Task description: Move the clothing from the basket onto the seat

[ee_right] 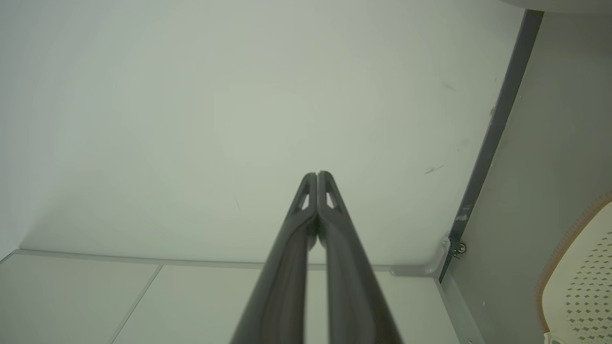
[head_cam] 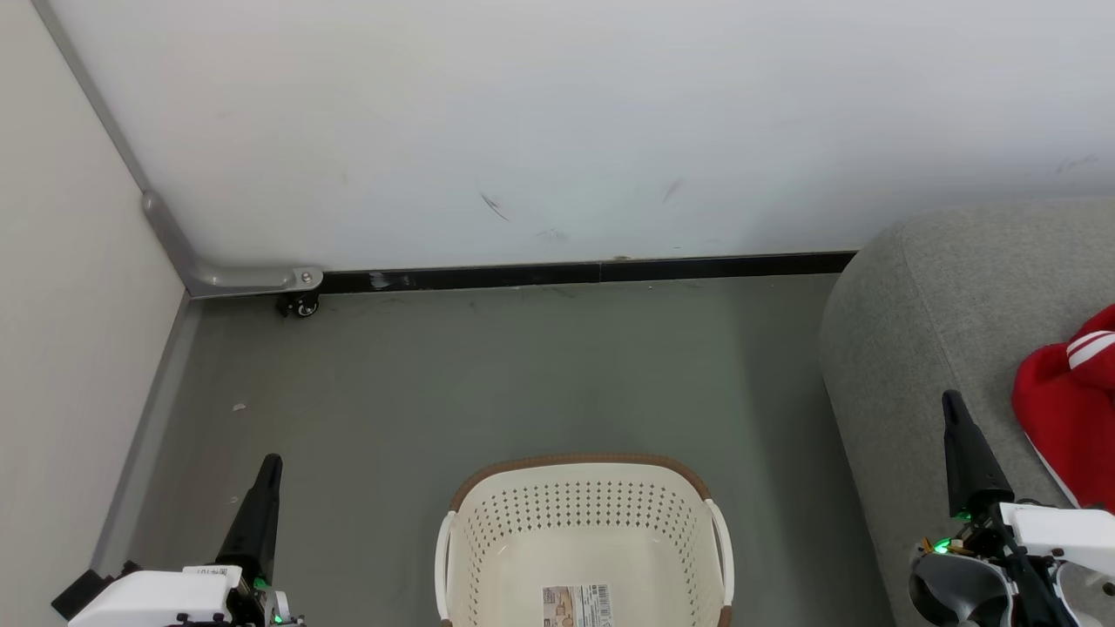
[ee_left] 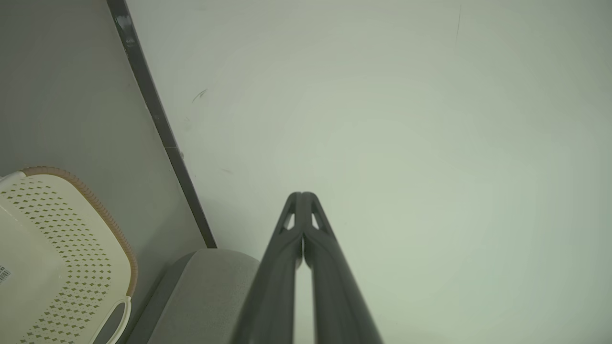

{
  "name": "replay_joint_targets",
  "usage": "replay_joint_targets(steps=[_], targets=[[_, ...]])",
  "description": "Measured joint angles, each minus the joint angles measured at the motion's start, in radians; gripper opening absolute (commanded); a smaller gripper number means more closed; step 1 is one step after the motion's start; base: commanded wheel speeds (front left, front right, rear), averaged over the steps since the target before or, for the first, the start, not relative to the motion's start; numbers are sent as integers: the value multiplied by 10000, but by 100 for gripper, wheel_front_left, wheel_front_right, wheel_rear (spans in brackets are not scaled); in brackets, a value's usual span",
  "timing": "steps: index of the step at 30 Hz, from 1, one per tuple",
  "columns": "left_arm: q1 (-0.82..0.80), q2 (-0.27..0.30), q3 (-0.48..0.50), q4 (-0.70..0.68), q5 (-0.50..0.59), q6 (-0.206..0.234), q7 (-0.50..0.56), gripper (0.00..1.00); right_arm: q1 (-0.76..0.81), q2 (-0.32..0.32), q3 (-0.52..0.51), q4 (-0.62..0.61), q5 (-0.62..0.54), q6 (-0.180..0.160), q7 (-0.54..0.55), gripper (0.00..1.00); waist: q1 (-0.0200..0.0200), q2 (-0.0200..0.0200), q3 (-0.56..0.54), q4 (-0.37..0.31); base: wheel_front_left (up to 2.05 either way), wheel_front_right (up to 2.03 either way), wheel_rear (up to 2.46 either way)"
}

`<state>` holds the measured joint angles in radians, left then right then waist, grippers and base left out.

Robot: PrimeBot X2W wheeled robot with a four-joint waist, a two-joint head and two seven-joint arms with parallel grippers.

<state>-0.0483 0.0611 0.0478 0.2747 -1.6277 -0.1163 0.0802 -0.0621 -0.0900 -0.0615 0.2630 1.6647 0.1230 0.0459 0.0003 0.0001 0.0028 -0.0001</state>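
The cream-white basket [head_cam: 585, 540] with a brown rim stands on the floor at the bottom centre of the head view, nothing in it but a barcode sticker [head_cam: 577, 607] on its floor. Red clothing [head_cam: 1070, 418] with white stripes lies on the grey seat [head_cam: 932, 348] at the right edge. My left gripper [head_cam: 272, 463] is shut and holds nothing, left of the basket. My right gripper [head_cam: 951, 401] is shut and holds nothing too, over the seat beside the clothing. The wrist views show each pair of fingertips pressed together, left gripper [ee_left: 302, 195] and right gripper [ee_right: 317, 175], with the basket [ee_left: 57, 248] at one side.
A white wall [head_cam: 557, 131] with a black baseboard [head_cam: 575, 273] runs across the back. A pale panel [head_cam: 70, 331] with a metal bracket and small caster [head_cam: 300, 305] closes off the left. Grey floor [head_cam: 488, 374] lies between the wall, the basket and the seat.
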Motion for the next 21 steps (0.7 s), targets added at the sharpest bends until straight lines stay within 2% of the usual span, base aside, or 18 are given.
replay_joint_targets(steps=[21], targets=[[-8, -4, 8, 33, 0, -27, 2, 0, 0, 4, -21, 6, 0, 0, 42, 0, 0, 0, 0, 0, 0, 0, 0]])
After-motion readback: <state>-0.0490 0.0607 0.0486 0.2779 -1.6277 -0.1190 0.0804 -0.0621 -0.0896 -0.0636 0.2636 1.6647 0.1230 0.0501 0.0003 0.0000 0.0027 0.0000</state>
